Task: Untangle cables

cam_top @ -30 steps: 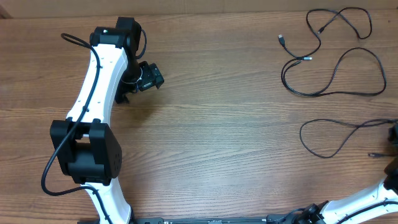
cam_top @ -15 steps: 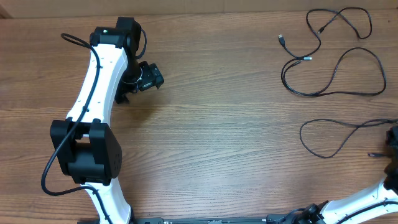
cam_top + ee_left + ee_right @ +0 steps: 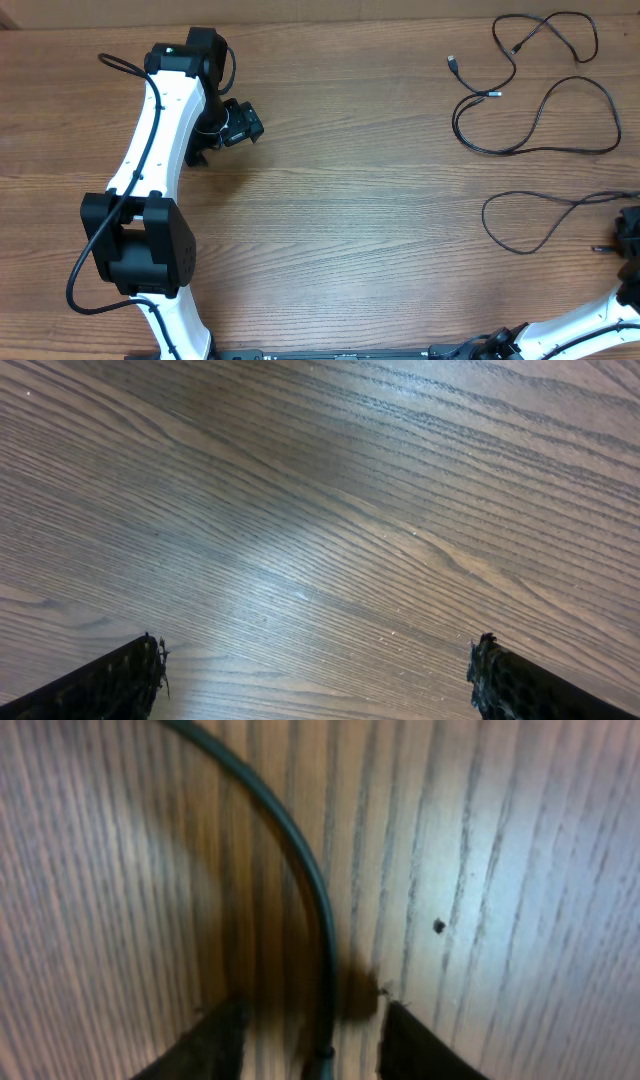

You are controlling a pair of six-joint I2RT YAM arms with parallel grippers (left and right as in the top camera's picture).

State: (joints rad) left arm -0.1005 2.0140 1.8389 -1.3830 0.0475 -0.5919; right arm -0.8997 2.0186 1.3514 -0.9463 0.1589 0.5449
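Thin black cables lie loose at the right of the wooden table. A long one (image 3: pixel 500 152) loops at the back right, with silver-tipped plugs (image 3: pixel 452 63) nearby. Another cable (image 3: pixel 530 193) forms a loop nearer the front and runs to the right edge, where its end (image 3: pixel 598 248) lies. My right gripper (image 3: pixel 630 228) is over that cable at the right edge. In the right wrist view its fingers (image 3: pixel 312 1020) are apart, with the cable (image 3: pixel 300 850) running between them. My left gripper (image 3: pixel 205 148) is far left, open and empty (image 3: pixel 315 655) over bare wood.
The left arm (image 3: pixel 150 130) stretches from the front left toward the back. The right arm's base (image 3: pixel 570 330) is at the front right. The table's back edge (image 3: pixel 320 22) runs along the top of the overhead view.
My right gripper has shifted slightly left and toward the front at the right edge. The left arm and the cables have not moved.
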